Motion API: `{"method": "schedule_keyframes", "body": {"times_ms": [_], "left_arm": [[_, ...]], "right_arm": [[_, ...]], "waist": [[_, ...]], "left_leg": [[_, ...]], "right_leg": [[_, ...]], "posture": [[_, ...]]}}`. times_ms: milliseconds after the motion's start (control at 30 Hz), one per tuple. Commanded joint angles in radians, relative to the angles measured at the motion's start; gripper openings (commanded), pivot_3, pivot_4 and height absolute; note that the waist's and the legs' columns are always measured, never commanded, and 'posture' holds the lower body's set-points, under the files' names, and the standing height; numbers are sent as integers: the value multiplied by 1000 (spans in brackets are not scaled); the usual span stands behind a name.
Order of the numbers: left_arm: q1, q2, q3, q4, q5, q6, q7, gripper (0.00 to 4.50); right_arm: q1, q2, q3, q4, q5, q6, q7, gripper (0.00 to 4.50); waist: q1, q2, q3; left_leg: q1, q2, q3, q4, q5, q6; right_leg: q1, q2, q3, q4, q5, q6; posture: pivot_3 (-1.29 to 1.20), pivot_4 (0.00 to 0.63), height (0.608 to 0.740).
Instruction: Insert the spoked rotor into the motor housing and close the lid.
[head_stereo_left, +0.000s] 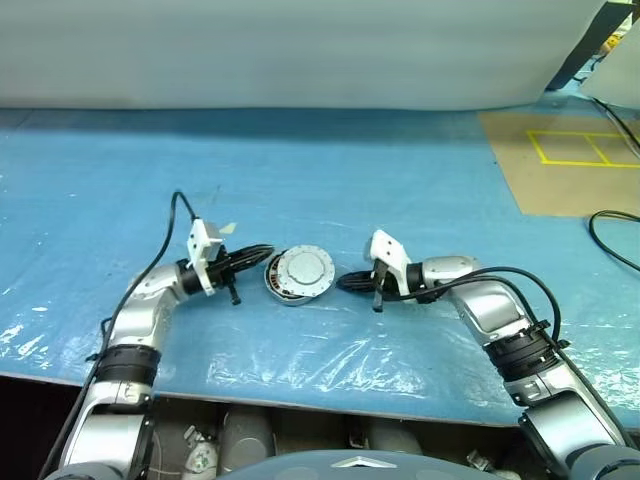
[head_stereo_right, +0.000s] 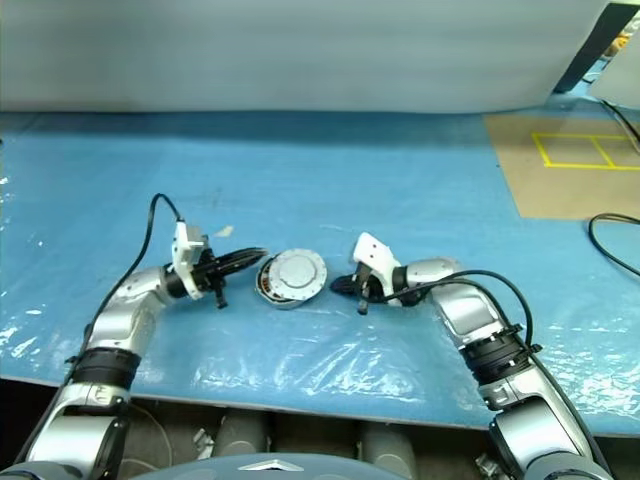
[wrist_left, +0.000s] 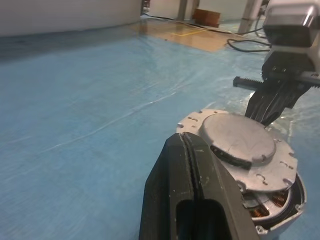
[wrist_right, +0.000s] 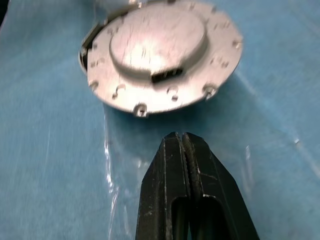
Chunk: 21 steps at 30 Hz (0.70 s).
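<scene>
Blue-sheeted desk (head_stereo_left: 330, 180) spread across the frame. Centre of frame: lid (head_stereo_left: 304, 269) sitting askew on the motor housing (head_stereo_left: 277, 285), copper windings peeking out at the lower left edge. Left gripper (head_stereo_left: 262, 252) just left of it, fingers (wrist_left: 192, 165) pressed together, empty. Right gripper (head_stereo_left: 345, 283) just right, fingers (wrist_right: 187, 165) likewise closed, nothing held.

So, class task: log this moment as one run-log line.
lid: askew on housing, windings visible | left gripper: shut, beside lid | right gripper: shut, empty
</scene>
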Motion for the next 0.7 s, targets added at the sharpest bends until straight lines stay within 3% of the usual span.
{"method": "schedule_keyframes", "body": {"times_ms": [33, 67, 167, 367, 533, 567, 700], "left_arm": [[91, 9, 45, -180, -15, -17, 78, 0], [131, 7, 48, -227, -10, -20, 103, 0], [233, 0, 45, -333, 2, -18, 164, 0], [357, 2, 32, -429, 8, -17, 226, 0], [384, 12, 35, -427, 4, -29, 236, 0], [384, 14, 36, -424, 2, -31, 237, 0], [370, 16, 39, -377, 5, -58, 231, 0]], "right_arm": [[-68, 71, -54, -6, 34, -25, -59, 27], [-83, 95, -55, 16, 20, -42, -80, 27], [-116, 132, -32, 93, -24, -79, -104, 611], [-142, 172, -8, 170, -54, -132, -99, 2591], [-141, 63, 62, 213, -121, -153, 13, 4296], [-143, 50, 63, 219, -125, -162, 20, 4475], [-163, 7, 62, 270, -166, -224, 18, 4475]], "waist": [[-5, 0, 0], [-5, 0, 0], [-11, 0, 0], [-15, 0, 1], [-19, 0, 1], [-18, 0, 1], [-21, 0, 1]], "left_leg": [[0, 0, 0, 0, 0, 0], [0, 0, 0, 0, 0, 0], [0, 0, 0, -1, 0, 0], [-1, 0, 0, -1, 0, 0], [0, 0, 0, -1, 0, 0], [0, 0, 0, -1, 0, 0], [1, 0, 1, -1, 0, 0]], "right_leg": [[0, 0, 0, 0, 0, 0], [0, 0, 0, 0, 0, 0], [0, 0, 0, 0, 0, -1], [0, 0, 0, -2, 0, -1], [0, 0, 0, -2, 0, 0], [0, 0, 0, -2, 0, 0], [1, 1, 0, -2, 0, -1]], "posture": [[0, 150, 740], [0, 150, 740], [0, 150, 740], [0, 150, 740], [0, 150, 740], [0, 150, 740], [0, 150, 740]]}}
